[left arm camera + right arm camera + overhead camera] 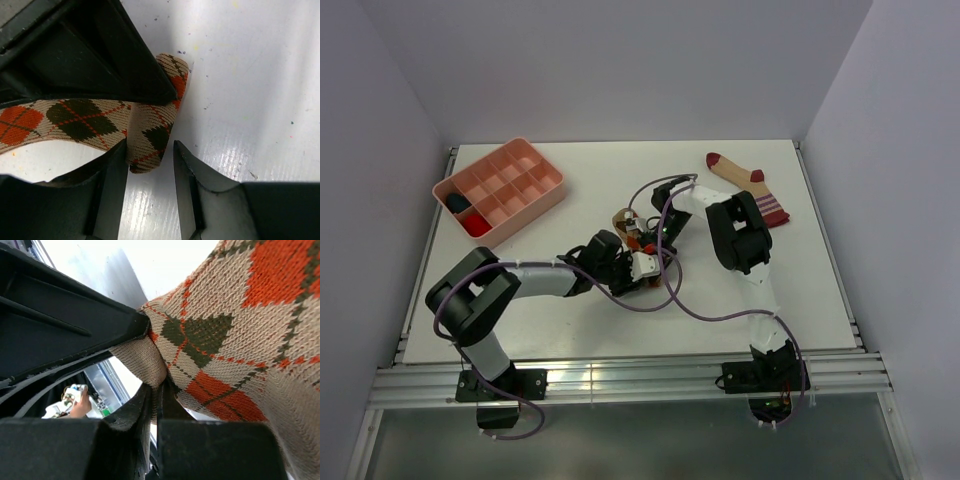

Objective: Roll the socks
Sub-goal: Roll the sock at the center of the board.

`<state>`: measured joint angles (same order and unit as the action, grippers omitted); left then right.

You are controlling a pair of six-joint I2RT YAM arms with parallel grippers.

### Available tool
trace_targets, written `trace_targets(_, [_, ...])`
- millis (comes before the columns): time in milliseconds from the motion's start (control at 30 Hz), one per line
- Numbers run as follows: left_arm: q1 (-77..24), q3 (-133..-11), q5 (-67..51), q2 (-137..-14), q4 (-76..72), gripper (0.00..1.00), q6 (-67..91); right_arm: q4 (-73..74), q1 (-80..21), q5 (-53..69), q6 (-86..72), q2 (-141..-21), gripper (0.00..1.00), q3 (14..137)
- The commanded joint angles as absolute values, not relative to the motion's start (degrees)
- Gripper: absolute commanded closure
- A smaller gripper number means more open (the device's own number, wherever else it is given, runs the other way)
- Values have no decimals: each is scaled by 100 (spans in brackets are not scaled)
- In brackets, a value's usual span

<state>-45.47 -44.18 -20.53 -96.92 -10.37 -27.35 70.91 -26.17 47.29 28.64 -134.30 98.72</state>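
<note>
The argyle sock [622,222] lies mid-table, mostly hidden by both grippers. My right gripper [646,234] is shut on it; in the right wrist view its jaws [157,390] pinch a fold of the brown-orange-tan knit [240,335]. My left gripper [640,266] sits just in front of it. In the left wrist view it [149,162] is open, and the sock's folded end [152,132] hangs between the fingertips, touching the left finger [114,175]. The tan sock [745,183] with dark red toe and striped cuff lies flat at the back right.
A pink compartment tray [520,168] stands at the back left, holding a dark bundle [455,203] and a red bundle [475,224]. Purple cables [690,300] loop over the table between the arms. White walls close in three sides.
</note>
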Motion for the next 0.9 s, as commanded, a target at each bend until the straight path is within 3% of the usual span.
trace_targets(0, [-4579, -4658, -2320, -9782, -1222, 55, -2725, 6917, -2522, 4271, 3102, -13641, 100, 10028])
trace_targets(333, [-4570, -4667, -2496, -9738, -1380, 54, -2496, 6891, -2522, 4280, 3067, -13667, 100, 10037])
trace_targets(467, [-4570, -4720, -2584, -9896, -1275, 65, -2443, 6873, -2522, 4263, 3050, -13676, 100, 10063])
trace_targets(600, [-4474, -4790, -2830, -10002, -1248, 99, -2111, 6794, -2522, 4271, 2997, -13667, 100, 10055])
trace_targets(733, [-4369, -5018, -2988, -10151, -827, 99, -1908, 6531, -2522, 4263, 2857, -13431, 100, 9915])
trace_targets(867, [-4166, -5343, -3392, -10327, -300, 99, -1426, 5769, -2522, 4166, 2498, -12983, 88, 9563])
